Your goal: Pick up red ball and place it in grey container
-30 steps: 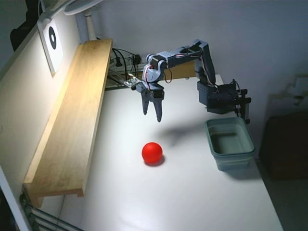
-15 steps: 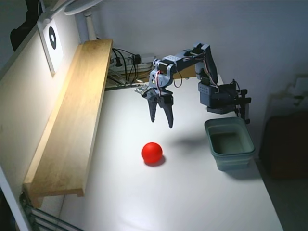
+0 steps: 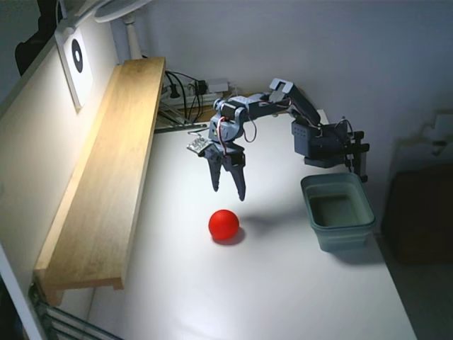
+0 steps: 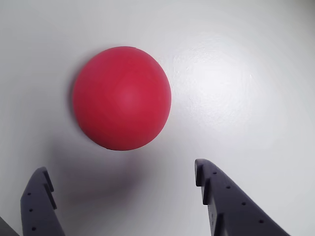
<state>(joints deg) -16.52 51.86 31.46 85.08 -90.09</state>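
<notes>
None of the task's steps is finished, judging from the fixed view: the red ball (image 3: 224, 224) rests free on the white desk (image 3: 269, 297), and the grey container (image 3: 337, 211), off to the ball's right and well apart from it, looks empty inside. Grasping, lifting, carrying across and releasing all remain. In that same view the end effector (image 3: 229, 191) hangs in the air, pointing down, above and a little behind the ball, with its two dark fingers spread and nothing between them; it touches neither ball nor desk. A wooden shelf (image 3: 106, 184) runs along the left edge, clear of the work. Turning to the wrist view, the red ball (image 4: 122, 98) fills the upper left of the picture, sitting on the desk (image 4: 246, 88) with its shadow beneath, while the two fingertips (image 4: 216, 189) rise from the bottom edge, wide apart and empty. The ball lies ahead of the gap and about midway between the two fingers, so I judge the approach needs a short advance and descent before closing.
</notes>
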